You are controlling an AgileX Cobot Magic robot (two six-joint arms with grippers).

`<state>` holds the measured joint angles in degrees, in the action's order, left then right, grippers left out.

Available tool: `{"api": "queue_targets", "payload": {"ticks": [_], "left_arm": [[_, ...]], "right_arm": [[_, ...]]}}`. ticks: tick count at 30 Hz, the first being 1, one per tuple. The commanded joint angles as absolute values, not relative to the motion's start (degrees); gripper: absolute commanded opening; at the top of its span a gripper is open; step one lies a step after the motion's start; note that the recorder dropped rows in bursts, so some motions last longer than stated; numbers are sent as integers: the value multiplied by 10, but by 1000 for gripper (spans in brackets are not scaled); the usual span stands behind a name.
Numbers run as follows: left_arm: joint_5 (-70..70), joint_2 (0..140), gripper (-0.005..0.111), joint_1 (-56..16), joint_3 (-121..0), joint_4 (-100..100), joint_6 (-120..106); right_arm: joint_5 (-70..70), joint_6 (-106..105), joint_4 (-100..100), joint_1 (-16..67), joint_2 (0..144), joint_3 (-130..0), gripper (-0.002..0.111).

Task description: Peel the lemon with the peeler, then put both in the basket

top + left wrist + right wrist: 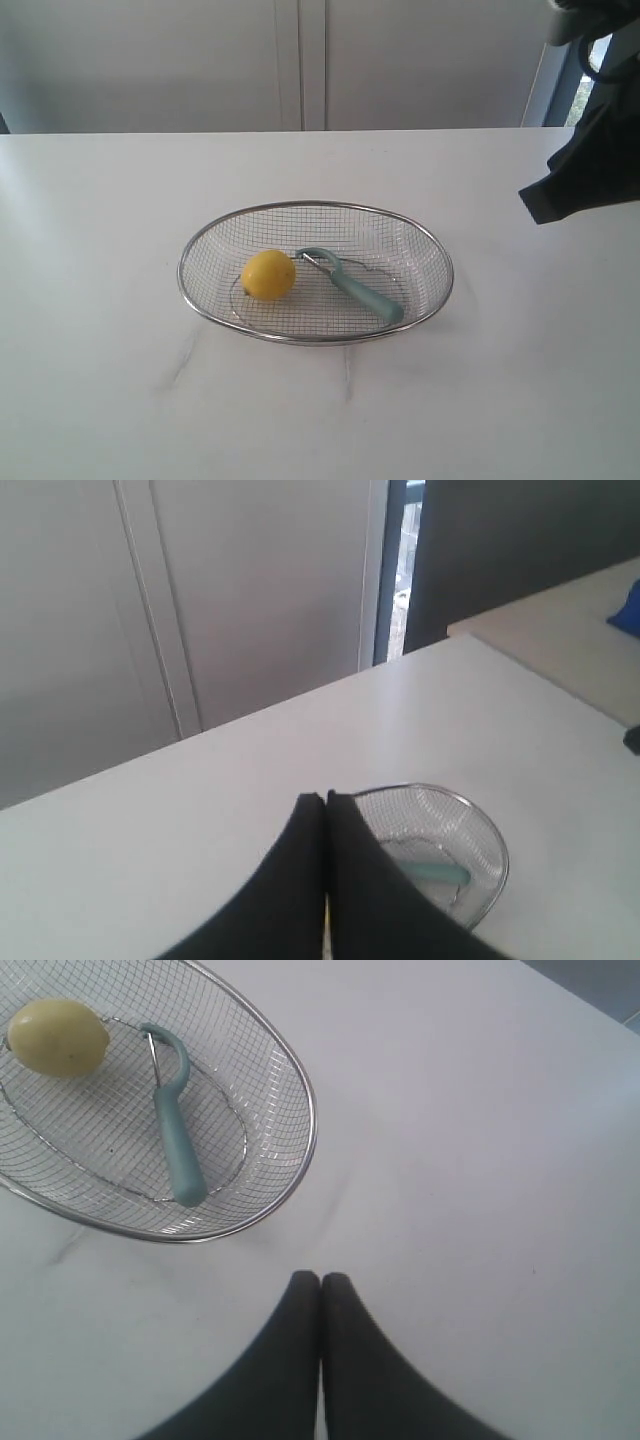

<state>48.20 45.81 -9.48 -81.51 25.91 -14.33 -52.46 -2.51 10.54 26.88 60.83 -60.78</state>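
Observation:
The silver wire-mesh basket [432,255] stands in the middle of the white table. Inside it lie the yellow lemon [269,275] on its left side and the teal-handled peeler [360,290] to the lemon's right, head toward the lemon. The right wrist view shows the same: the lemon [57,1036], the peeler [176,1140] and the basket [300,1100]. My right gripper [321,1278] is shut and empty, raised above bare table beside the basket. My left gripper [326,798] is shut too, held high; behind its fingers show the basket [492,840] and the peeler's handle [435,872]. The lemon is hidden there.
The right arm [585,150] hangs dark at the exterior view's upper right, off the table surface. Pale cabinet doors [300,60] stand behind the table's far edge. A second table [560,640] shows in the left wrist view.

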Motion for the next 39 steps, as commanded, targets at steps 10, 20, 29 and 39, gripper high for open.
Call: {"api": "queue_targets", "payload": {"ticks": [10,20,29,39], "left_arm": [[267,348,0,-92,-422,266,-197],[145,212,0,-83,-225,282,-180],[125,11,0,0,-140,252,-200],[72,0,0,4,-41,250,-214]], "right_arm": [[-522,-28,108,268,605,-606,0],[-522,-28,108,268,605,-606,0],[-522,-28,108,268,605,-606,0],[-522,-28,107,268,602,-606,0]]}}
